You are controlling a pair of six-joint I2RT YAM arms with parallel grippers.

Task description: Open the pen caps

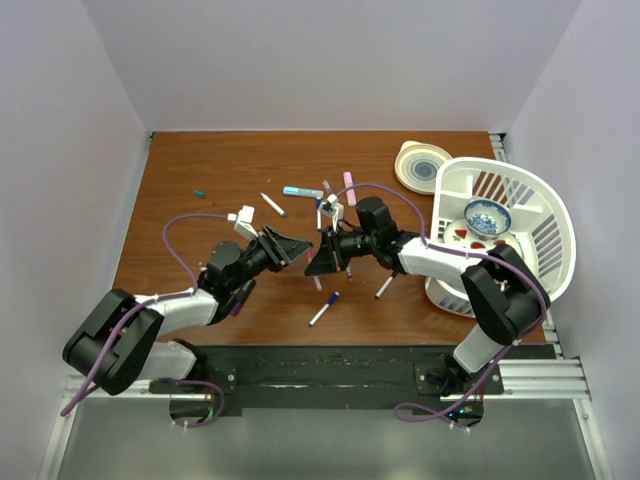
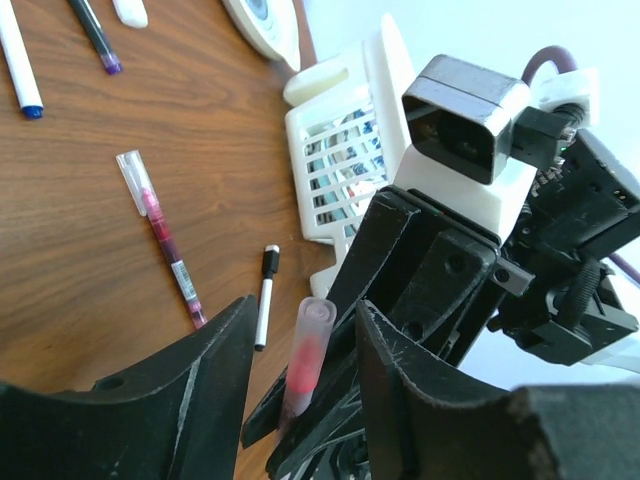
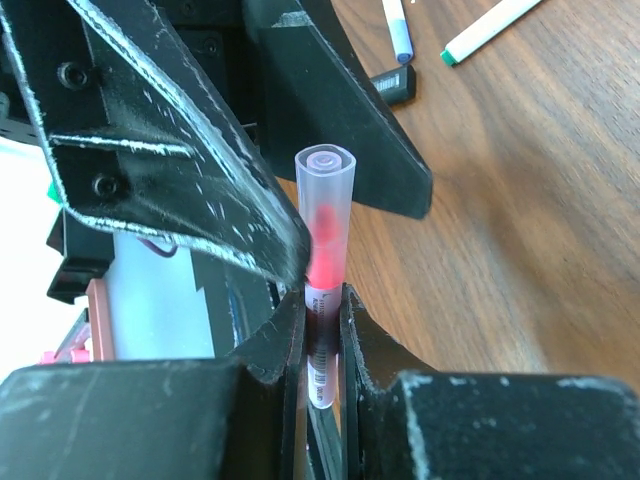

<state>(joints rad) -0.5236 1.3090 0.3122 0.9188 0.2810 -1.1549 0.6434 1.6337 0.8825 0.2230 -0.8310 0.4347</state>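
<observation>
Straddling the clear pen cap (image 2: 312, 335) without visibly touching it, the left gripper (image 1: 296, 246) stands partly open, one finger on each side. The cap sits over the end of a red pen (image 3: 320, 365), raised above the wooden table (image 1: 200, 230). The right gripper (image 3: 322, 305) pinches that pen's barrel tightly.

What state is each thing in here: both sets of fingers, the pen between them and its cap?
right fingers: shut on the red pen
left fingers: open, either side of the clear cap
red pen: held by its barrel
clear cap: on the pen
</observation>
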